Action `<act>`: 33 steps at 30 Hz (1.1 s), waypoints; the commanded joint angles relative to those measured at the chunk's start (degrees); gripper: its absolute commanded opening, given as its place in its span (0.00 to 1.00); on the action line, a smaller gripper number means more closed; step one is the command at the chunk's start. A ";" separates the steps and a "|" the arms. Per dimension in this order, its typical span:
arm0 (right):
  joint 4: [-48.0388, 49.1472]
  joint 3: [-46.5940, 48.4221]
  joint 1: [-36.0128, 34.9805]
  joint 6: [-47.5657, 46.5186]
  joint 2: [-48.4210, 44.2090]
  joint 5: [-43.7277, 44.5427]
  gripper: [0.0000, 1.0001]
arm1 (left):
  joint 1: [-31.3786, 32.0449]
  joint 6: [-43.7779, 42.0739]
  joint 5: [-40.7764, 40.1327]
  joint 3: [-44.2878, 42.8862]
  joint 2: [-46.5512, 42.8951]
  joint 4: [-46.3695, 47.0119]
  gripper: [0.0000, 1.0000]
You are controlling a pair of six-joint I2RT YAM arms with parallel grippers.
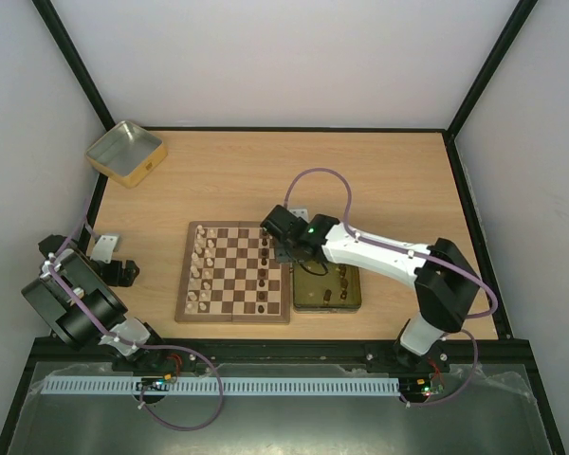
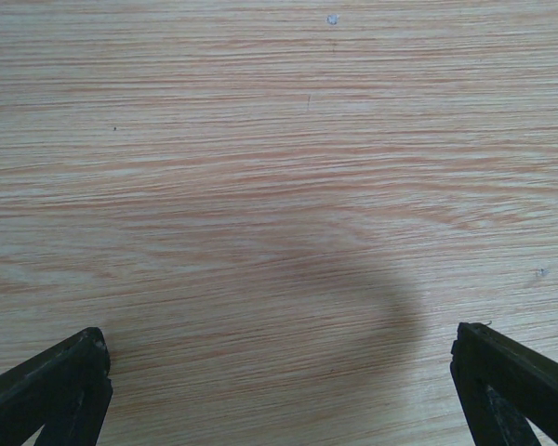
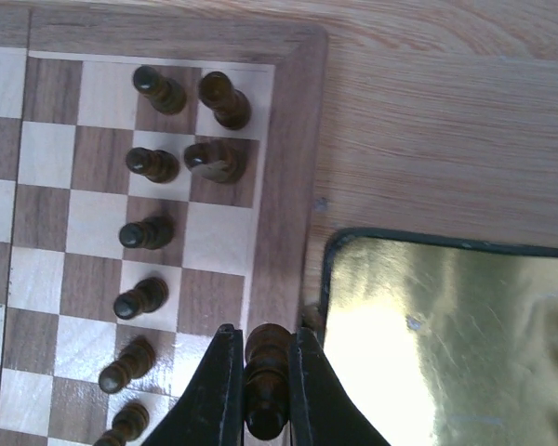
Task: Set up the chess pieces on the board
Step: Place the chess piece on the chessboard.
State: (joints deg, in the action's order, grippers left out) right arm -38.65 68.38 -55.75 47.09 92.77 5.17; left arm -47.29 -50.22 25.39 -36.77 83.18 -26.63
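Right claw [image 3: 265,336]: clamping a dark piece [image 3: 266,386] between both fingers, with the piece hanging over the board's right rim.
Board [image 3: 284,186]: lying mid-counter, carrying dark pieces [image 3: 147,232] along its right side and pale pieces [image 1: 201,270] along its left.
Tin [image 3: 446,334]: sitting just beside the board's right rim, with a few dark figures waiting inside.
Step in hand: I'd say it is bringing that piece to one of the bare squares in the board's outermost right column, beside the inner row of dark pieces.
Doing it well: it should be travelling high enough to clear the standing neighbours, centring over the bare square and coming straight down. It should be letting go only once the base is sitting flat. The neighbours are crowding close, so any sideways drift is risking a topple.
Right arm [image 1: 379,251]: reaching from right of the board across the tin, wrist pointing down at the rim.
Left arm [image 1: 76,303]: sitting folded up, well left of the board.
Left claw [image 2: 279,372]: gaping wide, gripping nothing, hovering over bare counter [image 2: 279,139].
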 commanded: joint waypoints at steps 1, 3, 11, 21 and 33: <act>0.23 3.54 -0.54 -1.87 3.38 -0.10 0.02 | -0.29 0.73 -2.03 3.00 3.55 -6.66 0.99; 0.73 4.38 -0.51 -2.21 4.92 -0.56 0.02 | -0.27 0.80 -1.90 2.92 3.64 -6.62 0.99; 1.09 8.45 -0.55 -3.27 10.67 0.46 0.02 | -0.44 0.31 -1.60 2.88 4.26 -6.46 0.99; 0.65 11.96 -0.55 -4.02 15.08 1.50 0.02 | -0.71 0.04 -1.56 2.35 5.93 -5.98 0.99; 0.14 12.27 -0.51 -4.05 16.15 2.60 0.08 | -1.23 -0.24 -1.41 2.16 6.89 -5.78 0.99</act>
State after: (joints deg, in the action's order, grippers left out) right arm -37.26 79.26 -55.92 43.66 108.38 5.34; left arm -48.21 -51.42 27.97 -37.89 85.60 -26.59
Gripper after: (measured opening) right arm 0.062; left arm 0.991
